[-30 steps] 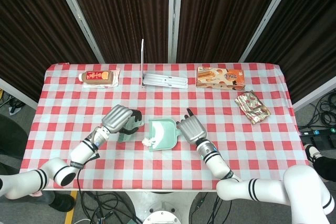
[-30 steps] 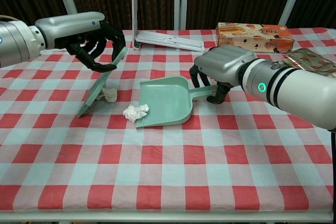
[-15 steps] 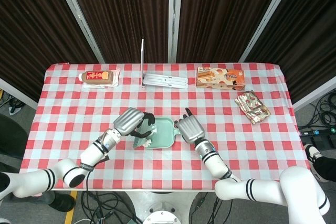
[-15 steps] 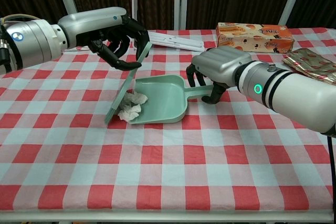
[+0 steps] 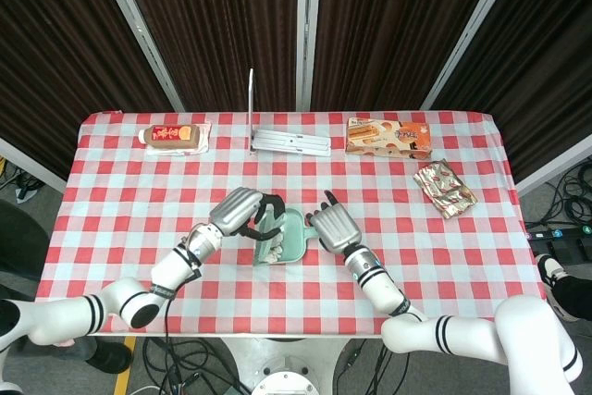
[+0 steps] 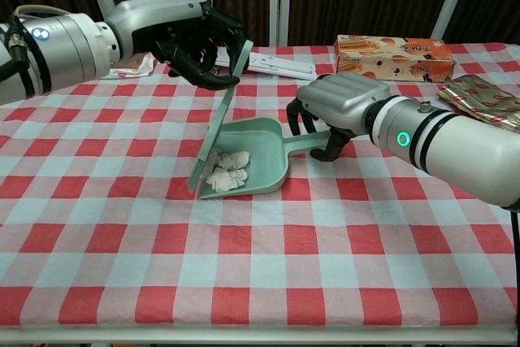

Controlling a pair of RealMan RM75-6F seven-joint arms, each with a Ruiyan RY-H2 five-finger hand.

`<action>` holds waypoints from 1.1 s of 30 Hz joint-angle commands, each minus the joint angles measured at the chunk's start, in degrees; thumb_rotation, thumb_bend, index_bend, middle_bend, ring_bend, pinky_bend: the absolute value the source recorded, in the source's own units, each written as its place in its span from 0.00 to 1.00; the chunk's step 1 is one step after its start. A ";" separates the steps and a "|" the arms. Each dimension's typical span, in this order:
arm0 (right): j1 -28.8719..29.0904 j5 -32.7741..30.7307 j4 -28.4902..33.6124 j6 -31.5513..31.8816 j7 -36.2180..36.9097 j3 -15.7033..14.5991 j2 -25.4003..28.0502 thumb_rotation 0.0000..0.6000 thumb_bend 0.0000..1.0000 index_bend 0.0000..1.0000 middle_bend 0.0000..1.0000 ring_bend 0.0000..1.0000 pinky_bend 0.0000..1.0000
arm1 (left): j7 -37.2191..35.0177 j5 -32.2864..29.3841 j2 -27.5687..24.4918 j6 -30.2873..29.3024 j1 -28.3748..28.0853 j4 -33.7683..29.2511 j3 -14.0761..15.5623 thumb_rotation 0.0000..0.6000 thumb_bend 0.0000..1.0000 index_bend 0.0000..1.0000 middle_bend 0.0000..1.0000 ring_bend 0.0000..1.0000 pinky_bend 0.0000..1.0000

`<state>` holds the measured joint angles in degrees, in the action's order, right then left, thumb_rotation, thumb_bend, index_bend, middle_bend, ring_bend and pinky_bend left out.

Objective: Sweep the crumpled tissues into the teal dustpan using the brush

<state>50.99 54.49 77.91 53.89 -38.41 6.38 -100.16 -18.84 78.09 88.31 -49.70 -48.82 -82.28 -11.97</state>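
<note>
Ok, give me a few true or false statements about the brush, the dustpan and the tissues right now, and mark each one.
1. The crumpled tissues lie inside the teal dustpan. True.
2. The left hand holds the brush. True.
3. The right hand is lifted high above the table, holding nothing. False: it grips the dustpan's handle, down at the table.
4. The brush lies flat on the tablecloth. False: it stands tilted, its lower end at the dustpan's open edge.
5. An orange box sits at the far side of the table. True.

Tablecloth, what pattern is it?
Red and white checks on the tablecloth, clearest in the chest view.
</note>
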 commanded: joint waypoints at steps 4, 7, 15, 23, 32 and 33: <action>-0.41 0.85 -0.16 -0.17 0.36 -0.30 0.39 1.00 0.40 0.71 0.63 0.31 0.10 | 5.56 -3.16 -3.71 -3.84 3.69 -2.56 0.71 1.00 0.45 0.55 0.56 0.70 0.83; -0.58 0.96 -0.04 0.05 0.07 -0.30 0.37 1.00 0.41 0.71 0.63 0.31 0.10 | 7.15 -4.04 -3.80 -4.29 4.50 -3.44 1.28 1.00 0.45 0.55 0.56 0.70 0.83; -0.85 0.87 0.27 0.71 -0.85 -0.04 -0.25 1.00 0.41 0.72 0.63 0.31 0.10 | 11.95 -4.66 1.25 -5.46 4.12 -3.14 1.46 1.00 0.45 0.55 0.56 0.70 0.83; -0.61 0.37 0.14 1.11 -1.78 0.84 -1.59 1.00 0.40 0.73 0.64 0.32 0.10 | 11.72 -6.67 6.11 -4.04 2.01 -2.02 -1.03 1.00 0.45 0.55 0.56 0.70 0.84; -0.34 0.14 -0.25 1.24 -2.06 1.67 -2.79 1.00 0.41 0.73 0.64 0.32 0.10 | 9.48 -10.02 8.45 -1.85 0.47 -0.80 -3.97 1.00 0.45 0.55 0.56 0.69 0.84; -0.36 0.15 -0.23 1.19 -1.94 1.72 -2.80 1.00 0.41 0.73 0.64 0.32 0.10 | 8.72 -10.32 8.59 -1.61 0.42 -0.87 -4.29 1.00 0.45 0.55 0.56 0.69 0.85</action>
<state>50.63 54.65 77.66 55.10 -40.37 8.07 -102.94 -8.91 68.57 96.50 -51.95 -48.17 -83.17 -15.51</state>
